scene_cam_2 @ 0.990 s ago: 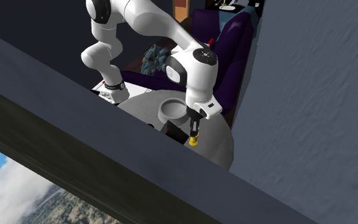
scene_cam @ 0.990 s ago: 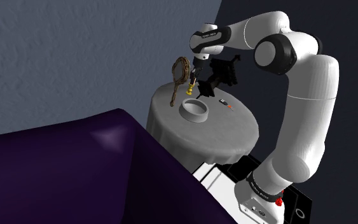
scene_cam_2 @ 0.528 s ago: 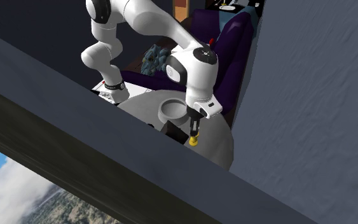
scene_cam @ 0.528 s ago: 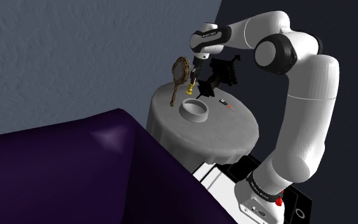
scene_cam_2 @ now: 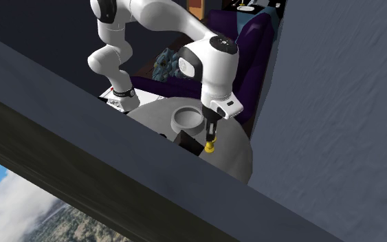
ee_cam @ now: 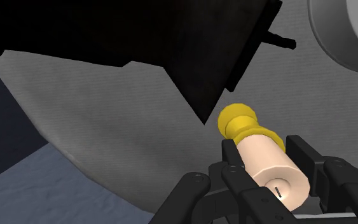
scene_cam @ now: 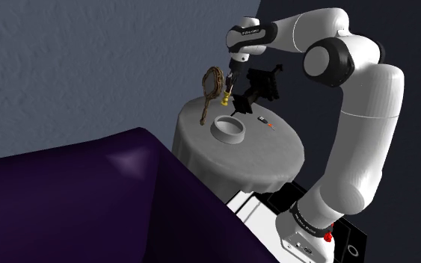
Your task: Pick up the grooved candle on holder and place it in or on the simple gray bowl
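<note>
my gripper (ee_cam: 264,154) clasps the candle (ee_cam: 268,167) over the round grey table (scene_cam: 276,161), between a purple sofa (scene_cam: 89,202) and a blue-grey wall (scene_cam: 89,60).

Grey-blue wall (scene_cam: 89,60) rises behind a purple sofa (scene_cam: 66,202)

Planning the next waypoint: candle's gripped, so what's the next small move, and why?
Probably carry it sideways toward the grey bowl, keeping height. The gripper is shut on the pale candle above its yellow holder. The holder looks just clear of the round table, and the bowl stands apart beside it.
</note>
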{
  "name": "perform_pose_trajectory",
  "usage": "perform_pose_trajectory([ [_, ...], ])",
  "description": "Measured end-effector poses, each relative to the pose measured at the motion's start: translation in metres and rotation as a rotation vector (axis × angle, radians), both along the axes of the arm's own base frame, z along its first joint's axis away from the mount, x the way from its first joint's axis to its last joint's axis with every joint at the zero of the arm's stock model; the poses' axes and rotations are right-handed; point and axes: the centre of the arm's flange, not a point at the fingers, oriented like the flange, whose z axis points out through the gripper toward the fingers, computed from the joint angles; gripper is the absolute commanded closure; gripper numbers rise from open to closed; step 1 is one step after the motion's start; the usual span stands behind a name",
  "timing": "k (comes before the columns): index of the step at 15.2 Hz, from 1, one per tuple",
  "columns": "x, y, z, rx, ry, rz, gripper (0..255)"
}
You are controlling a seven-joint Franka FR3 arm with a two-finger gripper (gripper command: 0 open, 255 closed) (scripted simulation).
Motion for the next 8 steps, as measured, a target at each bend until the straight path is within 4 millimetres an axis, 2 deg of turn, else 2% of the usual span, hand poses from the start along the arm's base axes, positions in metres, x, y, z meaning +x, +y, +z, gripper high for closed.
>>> perform_pose_trajectory([
  [8,-0.001,0.001,0.043,0.0,0.0,0.0,255],
])
